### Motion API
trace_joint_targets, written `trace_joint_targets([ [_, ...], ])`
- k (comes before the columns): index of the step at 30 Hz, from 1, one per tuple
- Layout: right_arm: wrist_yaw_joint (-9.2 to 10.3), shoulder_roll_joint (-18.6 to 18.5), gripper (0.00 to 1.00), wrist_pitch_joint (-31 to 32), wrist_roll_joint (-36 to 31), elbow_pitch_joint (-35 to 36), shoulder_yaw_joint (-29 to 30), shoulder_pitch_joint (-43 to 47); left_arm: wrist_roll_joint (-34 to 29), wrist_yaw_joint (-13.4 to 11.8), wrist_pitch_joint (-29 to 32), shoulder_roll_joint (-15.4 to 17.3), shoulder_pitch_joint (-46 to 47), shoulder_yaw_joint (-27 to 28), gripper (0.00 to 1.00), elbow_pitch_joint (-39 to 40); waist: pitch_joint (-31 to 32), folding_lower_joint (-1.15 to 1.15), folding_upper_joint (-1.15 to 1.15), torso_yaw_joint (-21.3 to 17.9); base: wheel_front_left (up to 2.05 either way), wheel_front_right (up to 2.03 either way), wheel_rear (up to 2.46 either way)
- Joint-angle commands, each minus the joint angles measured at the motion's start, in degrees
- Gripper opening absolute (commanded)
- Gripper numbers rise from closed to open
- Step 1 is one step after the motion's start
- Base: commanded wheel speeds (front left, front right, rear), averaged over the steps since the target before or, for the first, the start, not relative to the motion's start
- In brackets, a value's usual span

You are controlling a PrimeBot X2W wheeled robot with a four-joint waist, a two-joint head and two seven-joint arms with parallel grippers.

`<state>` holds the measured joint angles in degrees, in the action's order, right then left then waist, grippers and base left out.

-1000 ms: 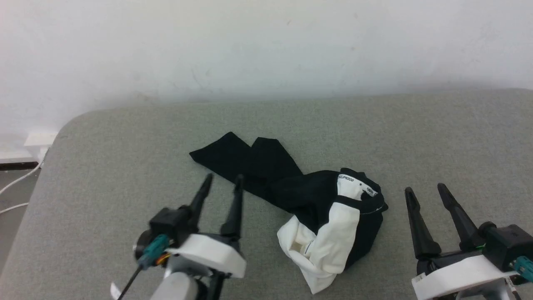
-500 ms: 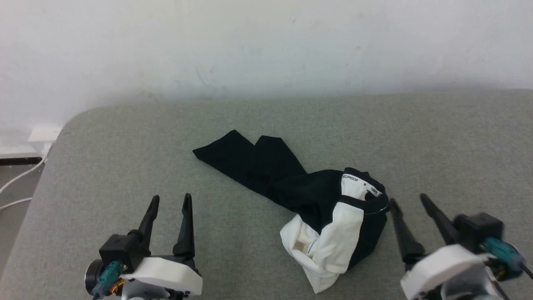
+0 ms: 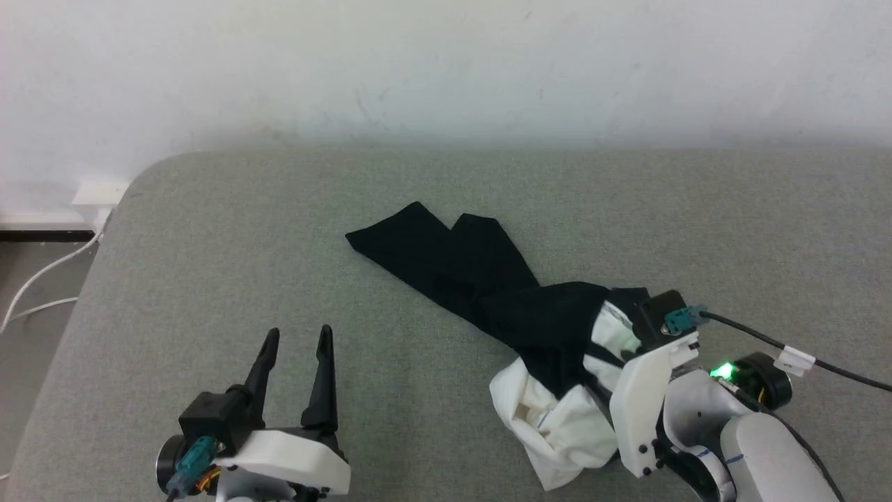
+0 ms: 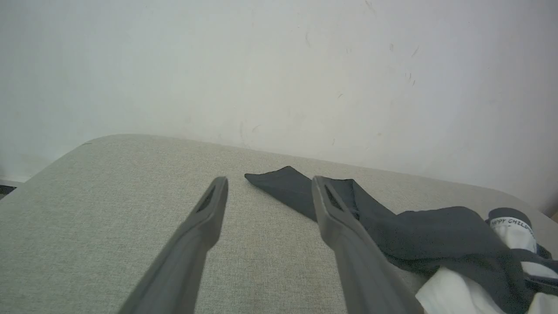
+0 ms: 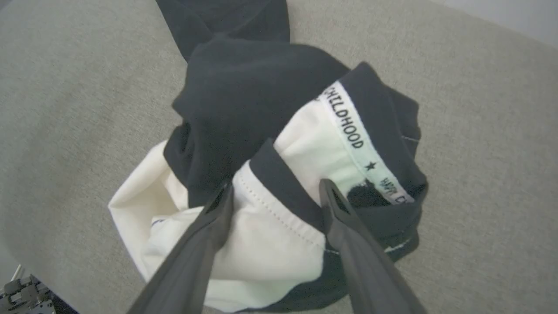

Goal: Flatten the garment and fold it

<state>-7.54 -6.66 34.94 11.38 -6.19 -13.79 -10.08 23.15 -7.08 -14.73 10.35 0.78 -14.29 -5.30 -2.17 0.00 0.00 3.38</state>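
Observation:
The garment [image 3: 550, 328] lies crumpled on the grey cushion, right of centre. Its black sleeves [image 3: 446, 258] stretch toward the back left, and the white torso [image 3: 543, 418] is bunched at the front. A white collar band printed with letters [image 5: 353, 126] faces up. My right gripper [image 5: 275, 186] is open and tipped down onto the heap, its fingers straddling a black-and-white seam [image 5: 279, 174]. Its white wrist housing [image 3: 648, 397] sits at the garment's right edge. My left gripper [image 3: 298, 332] is open at the front left, well clear of the cloth, with the sleeve end [image 4: 283, 183] beyond its fingertips.
The grey cushion [image 3: 209, 244] has a rounded back-left corner and a white wall [image 3: 446, 63] right behind it. White cables [image 3: 42, 279] lie on the floor past the left edge. A black cable [image 3: 822, 362] trails from my right wrist.
My right arm has swung in from the right and tipped its open fingers down onto the garment. The left gripper drew back to the front left, then stayed. The camera shifted slightly.

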Motion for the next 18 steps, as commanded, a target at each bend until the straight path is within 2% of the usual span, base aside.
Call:
trace_joint_targets([
  [1, 0.05, -0.5, 0.48, 2.4, 1.4, -1.2, -0.3, -0.4, -0.2, 0.4, -0.3, -0.3, 0.7, 0.2, 1.00, -0.4, -0.1, 0.00, 0.00, 0.1, 0.00, 0.00, 0.00],
  [2, 0.05, -0.6, 0.00, 3.7, 2.3, -1.5, -0.2, -0.4, -0.2, 0.4, -0.3, -0.4, 0.7, 0.3, 1.00, -0.6, -0.1, 0.00, 0.00, 0.1, 0.00, 0.00, 0.00],
  [4, 0.05, -1.4, 0.00, 4.7, 3.3, -1.2, 0.1, -0.1, -0.1, 0.4, -0.3, -0.5, 0.5, 0.4, 1.00, -0.9, -0.1, 0.00, 0.00, 0.0, 0.00, 0.00, 0.00],
  [8, 0.05, -1.4, 0.00, -1.1, 2.8, 3.1, 5.0, 1.6, -0.1, 0.3, -0.3, -0.8, 0.1, 1.0, 1.00, -1.0, 0.0, 0.00, 0.00, -0.7, 0.00, 0.00, 0.00],
  [12, 0.05, 1.0, 0.00, -7.1, 0.3, 7.5, 15.6, 7.0, -0.2, 0.3, -0.3, -1.1, -0.4, 1.3, 1.00, -1.1, 0.4, 0.00, 0.00, -1.2, 0.00, 0.00, 0.00],
  [13, 0.05, 3.0, 0.00, -10.0, -1.1, 10.1, 24.3, 12.5, -0.3, 0.3, -0.3, -1.2, -0.7, 1.5, 1.00, -1.2, 0.6, 0.00, 0.00, -1.6, 0.00, 0.00, 0.00],
  [16, 0.05, 3.7, 0.00, -11.8, -1.1, 10.0, 31.8, 17.8, -0.3, 0.3, -0.3, -1.5, -1.0, 1.5, 1.00, -1.2, 0.7, 0.00, 0.00, -1.8, 0.00, 0.00, 0.00],
  [18, 0.05, 3.7, 0.00, -11.9, 0.9, 7.9, 34.5, 20.7, -0.2, 0.3, -0.3, -1.6, -1.3, 1.7, 1.00, -1.3, 0.8, 0.00, 0.00, -2.0, 0.00, 0.00, 0.00],
])
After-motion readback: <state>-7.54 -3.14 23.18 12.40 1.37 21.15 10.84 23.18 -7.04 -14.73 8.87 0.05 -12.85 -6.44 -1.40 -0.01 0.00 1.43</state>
